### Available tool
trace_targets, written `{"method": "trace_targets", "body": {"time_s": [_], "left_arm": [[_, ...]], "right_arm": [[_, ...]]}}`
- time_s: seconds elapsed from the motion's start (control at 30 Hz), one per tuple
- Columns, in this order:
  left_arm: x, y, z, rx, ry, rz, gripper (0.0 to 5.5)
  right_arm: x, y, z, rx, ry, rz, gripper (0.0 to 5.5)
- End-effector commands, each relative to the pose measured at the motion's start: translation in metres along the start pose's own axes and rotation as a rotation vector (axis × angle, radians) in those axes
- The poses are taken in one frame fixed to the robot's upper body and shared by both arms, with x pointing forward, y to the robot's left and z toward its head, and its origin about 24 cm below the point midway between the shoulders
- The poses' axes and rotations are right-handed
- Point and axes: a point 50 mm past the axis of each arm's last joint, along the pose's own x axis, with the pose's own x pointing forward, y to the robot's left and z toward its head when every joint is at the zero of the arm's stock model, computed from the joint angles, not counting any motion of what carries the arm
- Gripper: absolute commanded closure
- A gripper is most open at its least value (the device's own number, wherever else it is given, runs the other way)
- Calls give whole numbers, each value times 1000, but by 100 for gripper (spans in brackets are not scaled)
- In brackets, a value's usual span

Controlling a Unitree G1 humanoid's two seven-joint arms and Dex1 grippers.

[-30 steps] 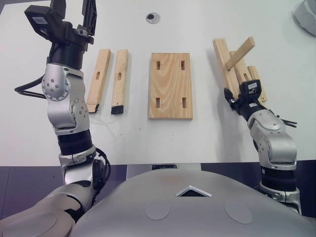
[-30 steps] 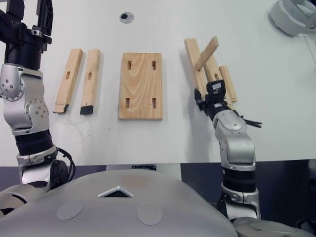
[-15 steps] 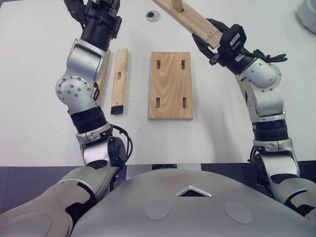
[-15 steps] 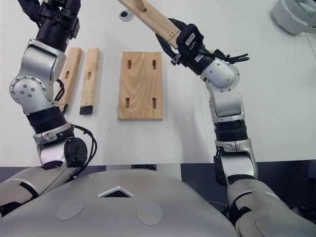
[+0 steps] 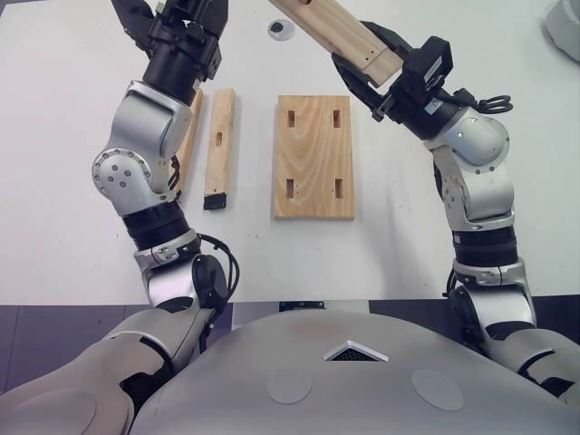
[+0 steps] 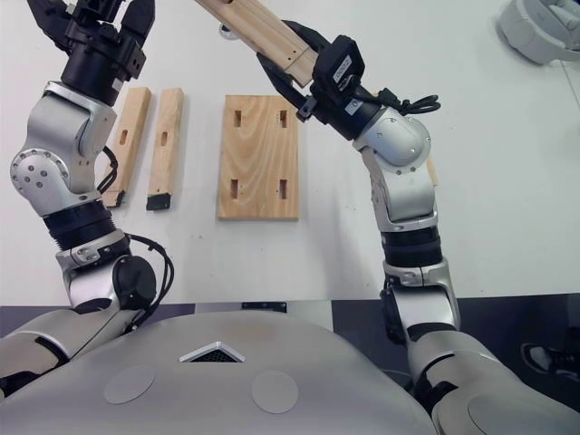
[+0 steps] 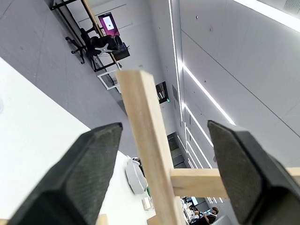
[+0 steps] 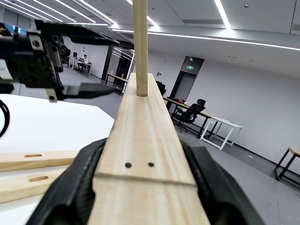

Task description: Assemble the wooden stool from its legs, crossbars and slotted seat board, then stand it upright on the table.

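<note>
two legs [image 6: 132, 136] [image 6: 167, 145], one seat board [image 6: 258, 156]; right gripper [image 6: 292, 56] holds third leg [image 6: 249, 23]

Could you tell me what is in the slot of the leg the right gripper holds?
A crossbar stands in the leg's slot; its inserted end is hidden.

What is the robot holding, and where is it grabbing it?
The right gripper is shut on a wooden leg, close to one end. The left gripper is open, holding nothing.
</note>
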Motion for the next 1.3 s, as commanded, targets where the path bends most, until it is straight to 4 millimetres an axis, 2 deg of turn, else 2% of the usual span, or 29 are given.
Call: {"method": "trace_targets", "body": {"time_s": [0.03, 0.1, 0.4, 0.53, 0.7, 0.73, 0.83, 0.97, 1.07, 1.13, 1.23, 1.3], "left_arm": [[5, -6, 0, -13, 18, -17, 212], [6, -7, 1, -15, 16, -22, 212], [5, -4, 3, -8, -2, -8, 387], [5, -3, 1, 3, 6, 3, 441], [6, -7, 10, 106, -48, 13, 444], [6, -8, 11, 123, -54, 13, 444], [3, -10, 15, 200, -89, 52, 448], [-6, -20, 29, 384, -172, 176, 448], [-19, -35, 15, 613, -162, 322, 448], [-26, -47, -1, 713, -150, 371, 448], [-34, -50, -12, 738, -155, 433, 448], [-41, -39, -16, 708, -99, 464, 448]], "right_arm": [[7, 11, 6, 37, -43, 62, 343], [8, 14, 7, 51, -46, 83, 343], [5, 12, 7, 64, -47, 79, 343], [5, 13, 7, 59, -48, 88, 343], [3, 14, -1, 84, -4, 88, 343], [3, 14, -2, 89, 4, 86, 306], [-2, 9, -10, 89, 53, 31, 248], [-37, 0, -36, 83, 250, 2, 169], [-64, 7, -44, 113, 364, 114, 107], [-72, 19, -39, 181, 364, 232, 103], [-78, 35, -27, 276, 342, 385, 103], [-82, 39, -25, 278, 372, 461, 103]]}}
